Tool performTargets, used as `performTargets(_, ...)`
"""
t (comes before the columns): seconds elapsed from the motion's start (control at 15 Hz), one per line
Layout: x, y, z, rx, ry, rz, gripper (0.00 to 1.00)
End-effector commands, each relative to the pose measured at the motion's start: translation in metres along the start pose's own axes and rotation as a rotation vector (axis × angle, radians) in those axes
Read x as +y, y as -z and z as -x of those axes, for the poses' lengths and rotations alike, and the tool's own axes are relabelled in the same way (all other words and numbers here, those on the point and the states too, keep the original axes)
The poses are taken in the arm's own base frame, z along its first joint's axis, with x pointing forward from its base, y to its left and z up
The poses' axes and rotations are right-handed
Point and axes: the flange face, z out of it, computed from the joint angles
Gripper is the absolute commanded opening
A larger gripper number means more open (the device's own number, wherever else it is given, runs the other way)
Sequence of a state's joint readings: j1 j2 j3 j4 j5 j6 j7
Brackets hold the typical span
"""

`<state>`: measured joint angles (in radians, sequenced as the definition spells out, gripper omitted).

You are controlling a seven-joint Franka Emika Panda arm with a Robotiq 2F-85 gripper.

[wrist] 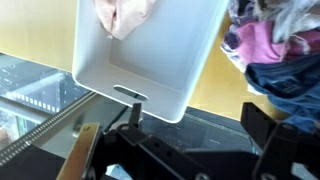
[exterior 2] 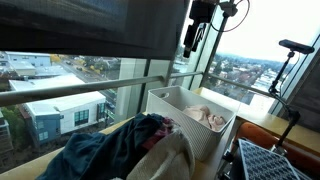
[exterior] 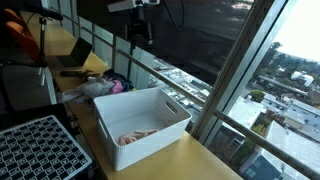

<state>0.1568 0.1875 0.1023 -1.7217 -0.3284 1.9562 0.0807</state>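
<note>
A white plastic bin (exterior: 160, 104) (exterior 2: 168, 103) (wrist: 150, 60) stands on the wooden table by the window. A pale pink cloth (exterior: 138, 137) (exterior 2: 210, 117) (wrist: 125, 15) lies inside it. My gripper (exterior: 138, 32) (exterior 2: 192, 36) (wrist: 198, 125) hangs high above the bin's window-side end, well clear of it. In the wrist view its two black fingers (wrist: 262, 125) stand wide apart with nothing between them, so it is open and empty. A pile of clothes (exterior: 100, 86) (exterior 2: 130, 150) (wrist: 275, 45), blue, pink and cream, lies next to the bin.
A black-and-white calibration board (exterior: 40, 150) (exterior 2: 275, 165) sits at the table's edge near the bin. A metal window rail (exterior 2: 90, 88) and glass run along the table. A tripod (exterior 2: 292, 60) stands at the side. A chair with orange fabric (exterior: 22, 35) lies beyond.
</note>
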Motion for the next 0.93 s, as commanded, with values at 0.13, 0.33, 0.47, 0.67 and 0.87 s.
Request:
performTargets(0.13,0.068,-0.092,0.025,-0.011,-0.091,-0.007,1.00)
performTargets(0.33,0.067,-0.145,0.045,-0.027,-0.087,-0.024,1.00)
performTargets(0.47,0.056,-0.182,0.063,-0.046,-0.050,-0.032,1.00)
performTargets(0.67,0.047,-0.230,0.105,-0.090,0.120,-0.048,1.00)
performTargets(0.87,0.055,-0.255,0.147,-0.121,0.288,-0.077,1.00)
